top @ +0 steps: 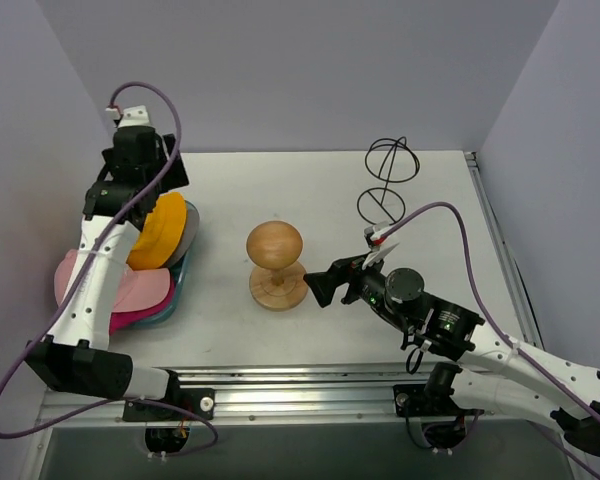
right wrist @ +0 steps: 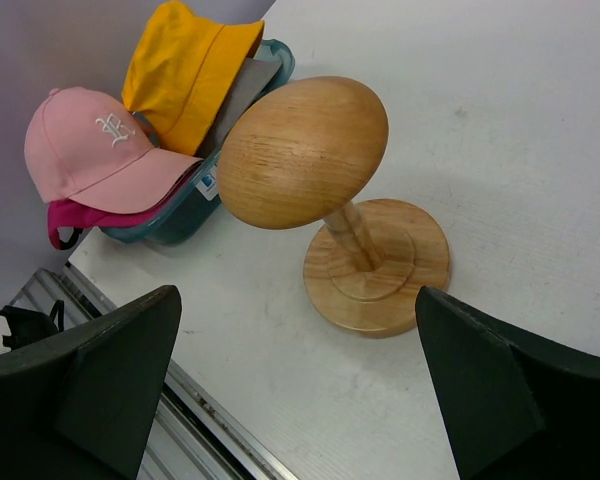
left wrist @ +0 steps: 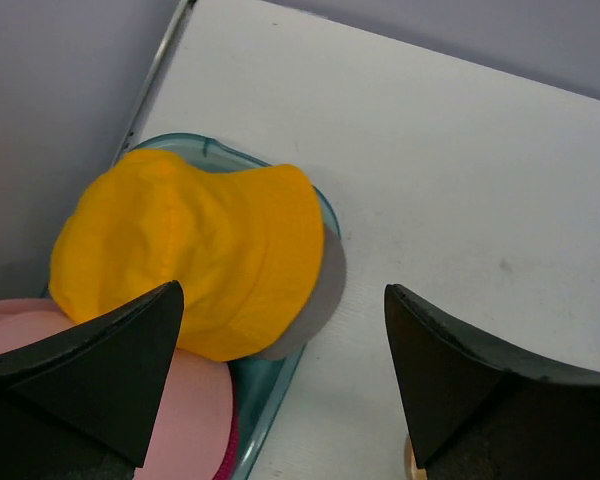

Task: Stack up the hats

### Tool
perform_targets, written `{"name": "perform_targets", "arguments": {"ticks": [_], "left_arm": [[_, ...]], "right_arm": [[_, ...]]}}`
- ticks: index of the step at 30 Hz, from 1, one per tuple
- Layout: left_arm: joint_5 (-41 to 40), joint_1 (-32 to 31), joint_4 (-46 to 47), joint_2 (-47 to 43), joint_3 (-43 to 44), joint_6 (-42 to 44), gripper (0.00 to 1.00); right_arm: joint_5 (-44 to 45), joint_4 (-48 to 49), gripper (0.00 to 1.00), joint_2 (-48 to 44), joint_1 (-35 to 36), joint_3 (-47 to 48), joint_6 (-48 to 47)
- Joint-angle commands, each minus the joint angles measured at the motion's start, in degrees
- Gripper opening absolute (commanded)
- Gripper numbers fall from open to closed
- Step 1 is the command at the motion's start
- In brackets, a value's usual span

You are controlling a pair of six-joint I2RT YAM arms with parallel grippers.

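The hats lie heaped in a teal tray (top: 183, 281) at the table's left. The yellow bucket hat (top: 158, 232) (left wrist: 190, 250) (right wrist: 185, 70) leans on the grey bucket hat (top: 190, 228) (left wrist: 323, 285) (right wrist: 242, 88). Nearer me, the light pink baseball cap (top: 132, 290) (right wrist: 90, 150) rests on the magenta baseball cap (top: 130, 320) (right wrist: 64, 220). My left gripper (top: 152, 165) (left wrist: 282, 288) hovers open above the yellow hat's edge, holding nothing. My right gripper (top: 316, 286) (right wrist: 295, 292) is open and empty, just right of the wooden stand's base.
A wooden mushroom-shaped stand (top: 274, 246) (right wrist: 302, 150) stands at the table's middle. A black wire frame (top: 389, 178) stands at the back right. Grey walls close in the left, back and right. A metal rail (top: 300, 385) runs along the near edge.
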Motion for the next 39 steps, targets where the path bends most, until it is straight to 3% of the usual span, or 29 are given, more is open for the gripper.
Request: {"name": "perform_targets", "arguments": {"ticks": [1, 3, 7, 13, 21, 22, 26, 29, 30, 33, 39], "left_arm": [[7.2, 8.3, -0.2, -2.2, -1.2, 0.0, 0.91], [12.9, 15.4, 0.2, -2.1, -3.0, -0.4, 0.91], [17.7, 22.1, 2.5, -1.1, -7.8, -1.8, 0.91], [18.3, 23.6, 6.0, 2.8, -12.0, -2.1, 0.9], [17.6, 24.3, 6.7, 8.6, -10.9, -1.1, 0.8], [17.1, 24.3, 6.9, 8.9, -10.9, -0.7, 0.78], [15.4, 24.4, 6.8, 9.6, -10.5, 0.3, 0.52], [14.2, 24.3, 7.2, 7.9, -10.8, 0.9, 0.46], [13.6, 24.3, 7.3, 7.5, -10.8, 1.0, 0.37], [13.3, 24.3, 8.2, 6.0, -11.4, 1.4, 0.25], [13.1, 24.2, 8.3, 4.6, -11.2, 0.9, 0.25]], "right_arm": [[-0.7, 1.2, 1.0, -0.2, 0.1, 0.9, 0.3], [-0.6, 1.2, 1.0, -0.3, 0.1, 0.7, 0.4], [-1.4, 1.6, 1.0, -0.4, 0.1, 0.7, 0.5], [-0.4, 0.7, 1.0, 0.4, 0.1, 1.3, 0.1], [-1.8, 0.6, 1.0, 1.8, 0.1, 1.5, 0.2], [-1.9, 0.6, 1.0, 2.0, 0.1, 1.6, 0.2], [-2.0, 0.5, 1.0, 2.1, 0.1, 1.7, 0.2], [-2.6, 0.8, 1.0, 2.2, 0.1, 1.6, 0.3], [-2.8, 1.0, 1.0, 2.2, 0.1, 1.5, 0.3], [-2.9, 0.9, 1.0, 2.5, 0.1, 1.6, 0.2], [-2.4, 0.4, 1.0, 2.4, 0.1, 1.9, 0.3]]}}
